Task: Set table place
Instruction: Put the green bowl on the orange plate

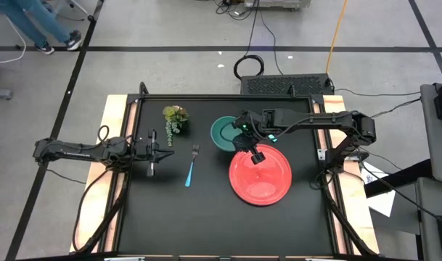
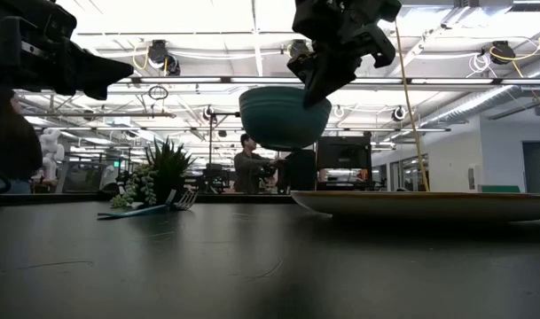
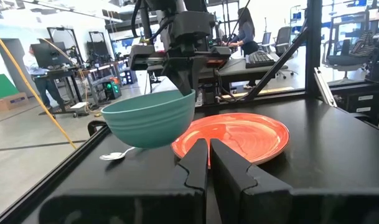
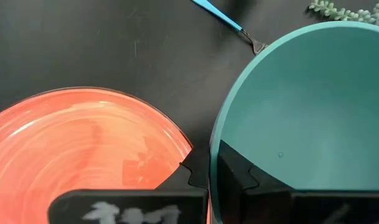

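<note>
Teal round bowl (image 2: pixel 285 116): pinched by its rim in my right end effector (image 1: pixel 247 142), airborne beside the round red plate (image 1: pixel 261 176) on the black desk (image 1: pixel 206 217). Risk: a thin rim grip may slip, dropping it. Left end effector (image 1: pixel 152 150) idle, fingers together, empty.

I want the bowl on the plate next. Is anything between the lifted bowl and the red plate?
Nothing visible. The right pincer holds the teal bowl by its rim, off the table, beside the bare red plate. The fork lies away from it.
</note>
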`<control>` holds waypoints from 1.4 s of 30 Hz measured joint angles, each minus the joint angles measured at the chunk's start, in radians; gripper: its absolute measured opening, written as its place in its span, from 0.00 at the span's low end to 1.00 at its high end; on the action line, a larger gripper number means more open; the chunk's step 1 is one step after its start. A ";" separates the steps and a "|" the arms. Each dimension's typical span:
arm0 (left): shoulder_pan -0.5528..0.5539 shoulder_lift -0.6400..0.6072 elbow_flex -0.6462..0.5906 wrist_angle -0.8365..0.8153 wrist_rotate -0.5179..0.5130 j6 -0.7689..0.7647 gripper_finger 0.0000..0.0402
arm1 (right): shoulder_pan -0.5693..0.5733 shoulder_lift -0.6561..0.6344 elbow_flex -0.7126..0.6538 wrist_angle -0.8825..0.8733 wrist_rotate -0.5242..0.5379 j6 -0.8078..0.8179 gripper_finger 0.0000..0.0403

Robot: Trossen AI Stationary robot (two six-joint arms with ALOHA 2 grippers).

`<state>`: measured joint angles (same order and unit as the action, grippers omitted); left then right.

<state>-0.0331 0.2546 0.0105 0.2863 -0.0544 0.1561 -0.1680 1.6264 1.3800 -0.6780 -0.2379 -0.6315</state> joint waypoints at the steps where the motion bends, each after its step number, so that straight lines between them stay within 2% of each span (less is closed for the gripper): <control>1: 0.000 0.000 0.000 0.000 0.000 0.000 0.06 | 0.000 0.000 0.000 0.000 0.000 0.000 0.00; 7: 0.000 0.000 0.000 0.000 0.000 -0.002 0.06 | 0.019 0.000 0.000 -0.025 -0.017 0.020 0.00; 21: 0.000 0.000 0.000 -0.005 0.000 -0.016 0.06 | 0.151 -0.027 -0.001 -0.072 -0.028 0.039 0.00; 31: 0.000 0.000 0.000 -0.015 0.000 -0.026 0.06 | 0.183 -0.218 -0.215 0.110 -0.018 0.110 0.00; 33: 0.000 0.000 0.000 -0.015 -0.002 -0.024 0.06 | 0.183 -0.259 -0.258 0.133 0.015 0.127 0.00; 42: 0.000 0.000 0.000 -0.014 -0.027 -0.008 0.06 | 0.183 -0.364 -0.353 0.148 0.035 0.203 0.00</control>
<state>-0.0332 0.2548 0.0106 0.2724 -0.0816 0.1478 0.0151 1.2623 1.0272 -0.5297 -0.2026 -0.4287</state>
